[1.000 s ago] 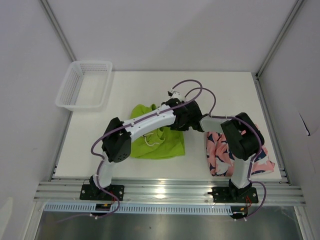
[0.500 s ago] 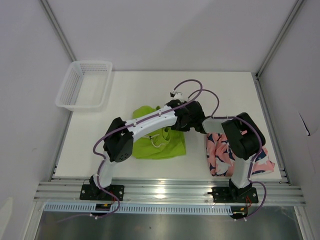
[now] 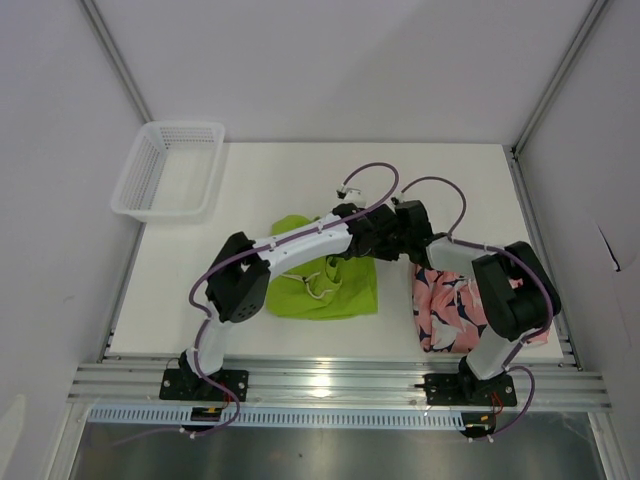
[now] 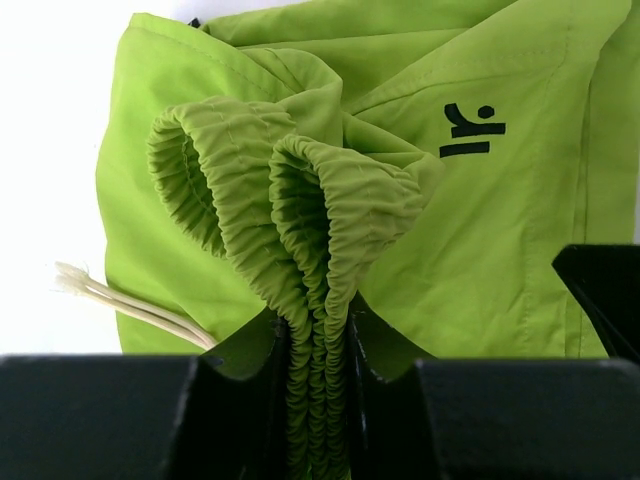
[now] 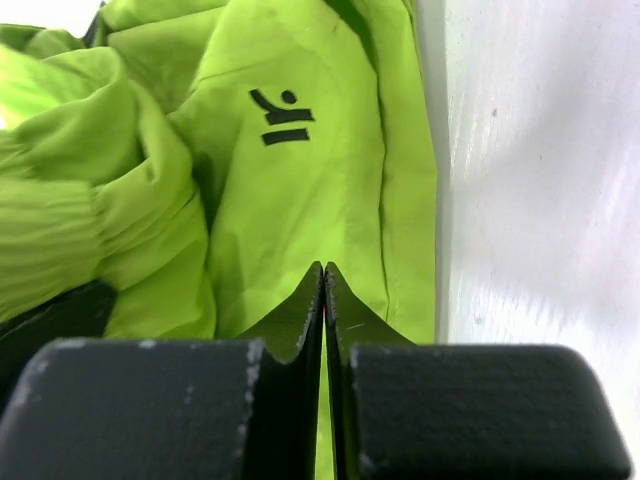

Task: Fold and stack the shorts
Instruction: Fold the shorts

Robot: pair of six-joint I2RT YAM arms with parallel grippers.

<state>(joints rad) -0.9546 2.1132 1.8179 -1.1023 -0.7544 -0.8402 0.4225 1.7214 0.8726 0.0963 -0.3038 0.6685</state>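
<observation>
Both closed; left end effector pinching green shorts

The left arm and the right arm were built alike, with white shells on the long links and bulky black housings at the joints. Thin purple cables looped off them, held by small white clips, and each arm rose from a black base plate. The left tool and the right tool were matte black, with wedge-shaped fingers tapering from blocky bodies.

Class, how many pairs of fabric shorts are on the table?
2. The lime green fabric shorts lie mid-table, waistband pinched by the left gripper; the pink patterned fabric shorts lie to their right. More could be hidden underneath.
</observation>
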